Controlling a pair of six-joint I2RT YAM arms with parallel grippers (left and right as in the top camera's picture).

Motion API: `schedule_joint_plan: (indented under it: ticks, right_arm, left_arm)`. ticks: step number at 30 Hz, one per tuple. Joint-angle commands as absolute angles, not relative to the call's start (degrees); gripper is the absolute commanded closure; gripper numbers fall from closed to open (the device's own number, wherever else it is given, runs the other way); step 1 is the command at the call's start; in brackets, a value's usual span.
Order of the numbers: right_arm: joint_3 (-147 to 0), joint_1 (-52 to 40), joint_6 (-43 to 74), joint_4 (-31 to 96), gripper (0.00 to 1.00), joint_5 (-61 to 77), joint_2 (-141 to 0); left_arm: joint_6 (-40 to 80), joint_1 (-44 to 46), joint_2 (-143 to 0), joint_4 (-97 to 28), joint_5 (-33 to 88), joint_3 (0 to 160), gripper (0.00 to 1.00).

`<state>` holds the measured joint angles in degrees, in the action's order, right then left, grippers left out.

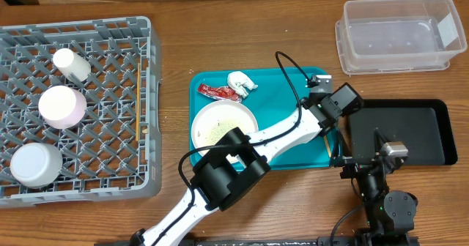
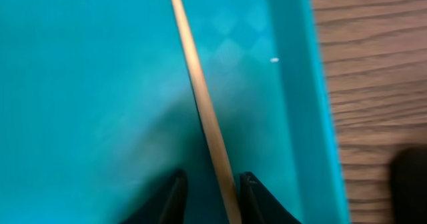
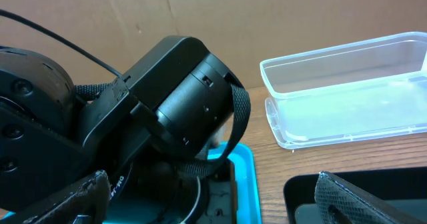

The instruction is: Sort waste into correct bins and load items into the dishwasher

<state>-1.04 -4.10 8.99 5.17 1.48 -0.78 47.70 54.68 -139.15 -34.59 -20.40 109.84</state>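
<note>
In the left wrist view a thin wooden chopstick point(image 2: 200, 97) lies on the teal tray point(image 2: 100, 84). My left gripper point(image 2: 212, 181) straddles its near end, narrowly open; the stick rests against the right finger, with a gap to the left one. From overhead, the left gripper point(image 1: 333, 142) is at the tray's right edge. The right gripper point(image 3: 213, 201) is wide open and holds nothing, hovering by the black tray point(image 1: 418, 132). On the teal tray are a red wrapper point(image 1: 218, 92), a white tissue point(image 1: 242, 82) and a white plate point(image 1: 224, 124) with crumbs.
The grey rack point(image 1: 110, 143) at left holds a white cup point(image 1: 71, 64), a pinkish bowl point(image 1: 61, 105), a grey-blue bowl point(image 1: 35, 164) and one chopstick point(image 1: 138, 103). The clear tub point(image 1: 399, 34) stands at the back right. My left arm crosses the teal tray point(image 1: 286, 92).
</note>
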Motion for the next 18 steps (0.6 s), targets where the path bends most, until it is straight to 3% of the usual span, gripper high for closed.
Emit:
schedule_joint_plan:
  ticks: [1,8,13,15,18]
  right_arm:
    - [-0.4,-3.8,9.2,4.8,0.00,1.2,-0.2]
    - [-0.4,-3.8,9.2,4.8,0.00,1.2,-0.2]
    - [-0.4,-3.8,9.2,4.8,0.00,1.2,-0.2]
    - [-0.5,-3.8,9.2,4.8,0.00,1.2,-0.2]
    - [-0.4,-3.8,9.2,4.8,0.00,1.2,-0.2]
  left_arm:
    - [49.8,54.3,-142.5,-37.9,-23.3,107.5,0.68]
    - [51.7,54.2,-142.5,-42.5,-25.3,107.5,0.69]
    - [51.9,53.8,-142.5,-39.4,-13.4,107.5,0.70]
    - [51.9,53.6,-142.5,-38.4,-12.7,107.5,0.75]
    - [51.9,53.1,-142.5,-36.6,-11.1,107.5,0.91]
